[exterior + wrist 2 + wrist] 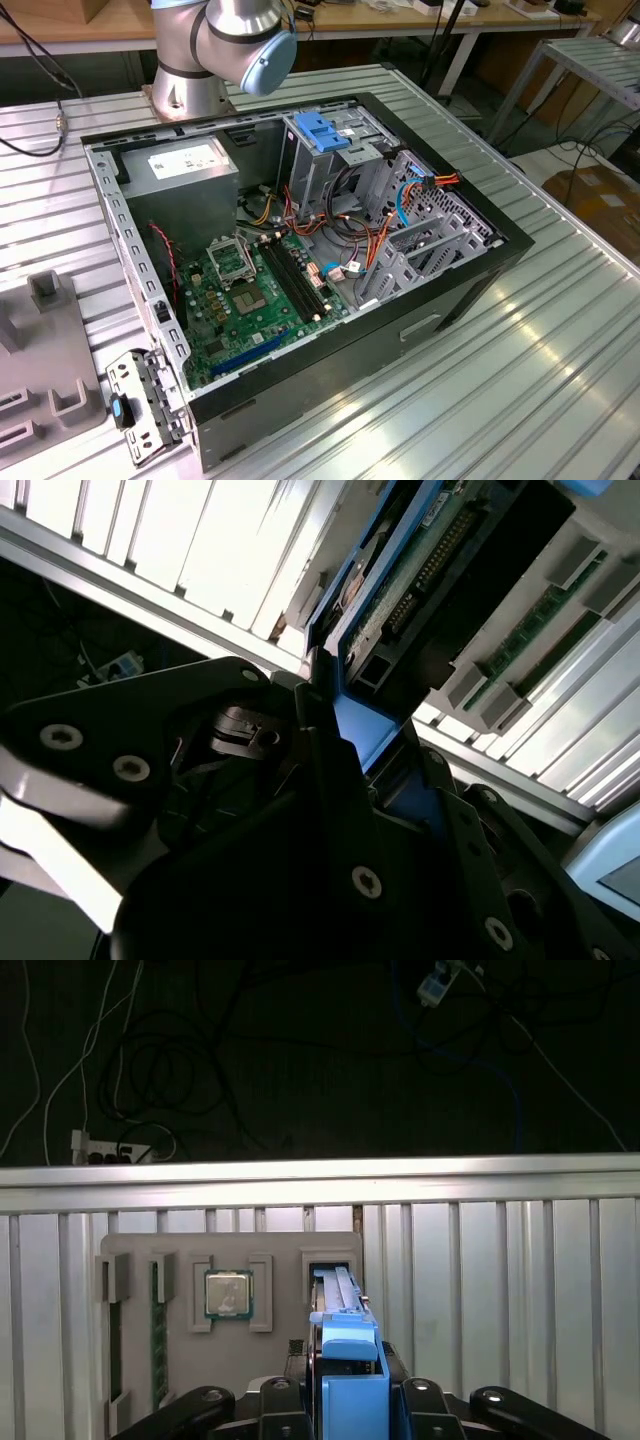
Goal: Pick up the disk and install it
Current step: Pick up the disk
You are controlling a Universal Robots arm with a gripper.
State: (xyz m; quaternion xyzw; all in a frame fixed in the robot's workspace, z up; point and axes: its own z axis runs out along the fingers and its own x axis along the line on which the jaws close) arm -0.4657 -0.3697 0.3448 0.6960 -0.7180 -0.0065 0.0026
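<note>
The gripper (pixel 350 1400) has its jaws narrow, clamped on the disk (pixel 345 1355) at its blue side rails. The second wrist view shows the grip too, with the disk (pixel 430 580) circuit-board side out. In the first wrist view the disk stands on edge over a slot of the grey fixture tray (pixel 275 1250); cannot tell if they touch. The tray lies on the ribbed metal surface (pixel 500 1290) and holds a processor chip (pixel 228 1293) and a memory stick (pixel 158 1335). In the exterior view, the arm (pixel 225 40) is behind the open computer case (pixel 330 390), with the blue-topped drive cage (pixel 325 140) inside.
</note>
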